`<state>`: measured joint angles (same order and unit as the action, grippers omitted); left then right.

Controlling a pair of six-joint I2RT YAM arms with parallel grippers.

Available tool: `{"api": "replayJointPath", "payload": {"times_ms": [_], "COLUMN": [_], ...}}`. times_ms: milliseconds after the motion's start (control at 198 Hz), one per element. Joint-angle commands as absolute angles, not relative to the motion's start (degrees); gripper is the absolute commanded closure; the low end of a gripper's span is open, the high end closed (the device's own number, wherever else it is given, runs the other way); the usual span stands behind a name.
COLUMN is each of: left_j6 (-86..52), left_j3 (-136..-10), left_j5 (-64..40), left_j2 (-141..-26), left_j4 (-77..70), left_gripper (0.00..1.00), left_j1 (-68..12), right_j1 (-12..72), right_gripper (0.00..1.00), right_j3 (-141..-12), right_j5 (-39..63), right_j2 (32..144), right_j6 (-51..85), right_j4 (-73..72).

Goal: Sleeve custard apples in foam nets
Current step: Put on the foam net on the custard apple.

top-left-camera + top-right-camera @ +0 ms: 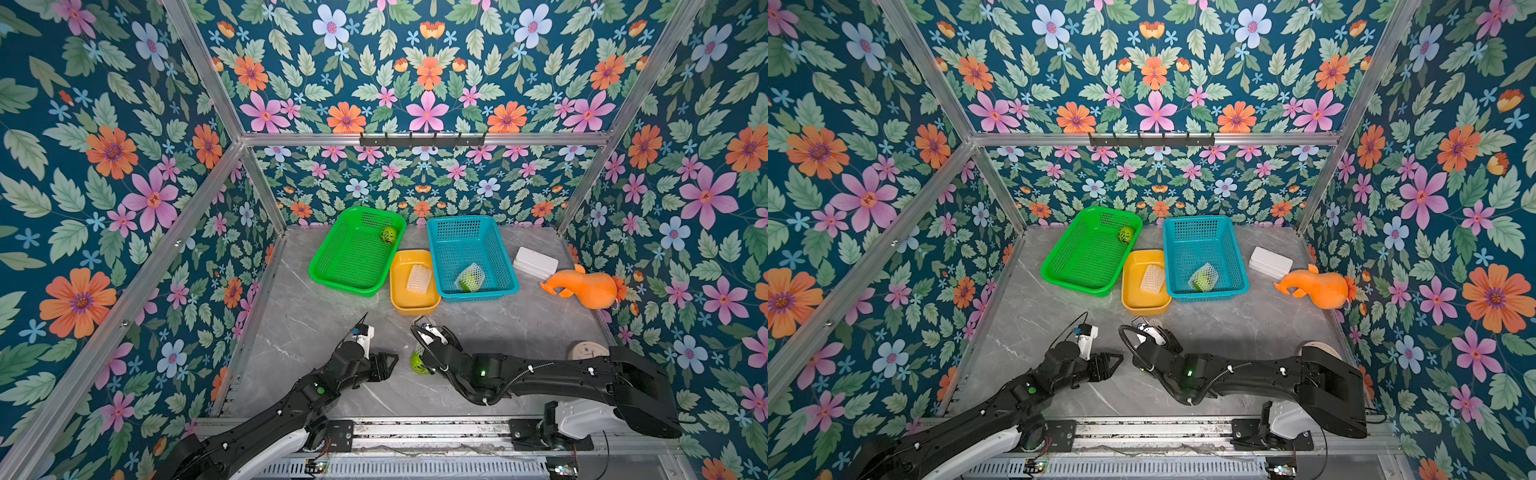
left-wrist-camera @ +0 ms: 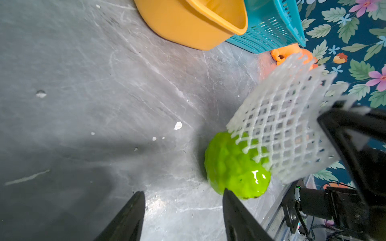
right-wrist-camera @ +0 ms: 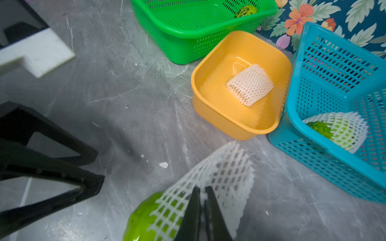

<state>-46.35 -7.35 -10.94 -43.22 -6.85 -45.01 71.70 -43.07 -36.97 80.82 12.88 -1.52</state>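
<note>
- My right pincer [image 3: 202,187] is pressed together on the wall of a foam net [image 3: 225,173], pinching the white mesh between its fingers.
- That net is draped partly over a custard apple [image 3: 142,219] lying on the grey table [image 3: 125,94]. One end of the fruit is under the mesh and the rest is bare.
- My left pincer [image 2: 183,191] stands spread and holds nothing. One fingertip [image 2: 228,195] is right beside that fruit, but I cannot tell whether it touches.
- In both top views, a second custard apple [image 1: 389,235] lies bare in a far corner of the green basket [image 1: 345,266].
- A third custard apple [image 1: 469,279], sleeved in its own mesh, lies in the blue basket [image 1: 457,249].
- A spare net [image 1: 419,278] lies flat in the yellow tub [image 1: 415,309] between the two baskets.
</note>
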Motion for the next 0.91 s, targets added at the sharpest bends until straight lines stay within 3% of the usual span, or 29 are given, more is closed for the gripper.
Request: {"api": "replayJointPath", "payload": {"times_ms": [0, 424, 747, 848, 904], "left_j6": [-47.42, -47.68, -48.72, -48.6, -48.53], "left_j3": [-7.03, -6.52, -5.69, -5.9, -6.18], "left_j5": [-11.16, -10.76, -8.97, -8.62, -8.61], "left_j2": [-43.58, -45.09, -43.86, -43.85, -43.94], "left_j4": [-9.47, -11.16, -11.14, -11.23, -11.25], "left_gripper": [0.37, 0.37, 0.3, 0.29, 0.29], "left_j1": [-44.91, -44.95, -45.03, -45.03, -44.98], "right_j1": [72.37, 76.02, 79.3, 79.29, 79.32], "right_gripper": [0.9, 0.87, 0.78, 0.7, 0.57], "right_j3": [-42.22, -44.8, -44.91, -44.69, -44.33], "right_j5": [-37.31, -38.08, -41.84, -42.23, -42.19], "right_j2": [80.55, 85.23, 88.32, 87.75, 87.12], "right_j6": [15.47, 18.88, 25.78, 27.54, 28.1], "right_j4": [-2.77, -5.17, -0.33, 0.7, 0.66]}}
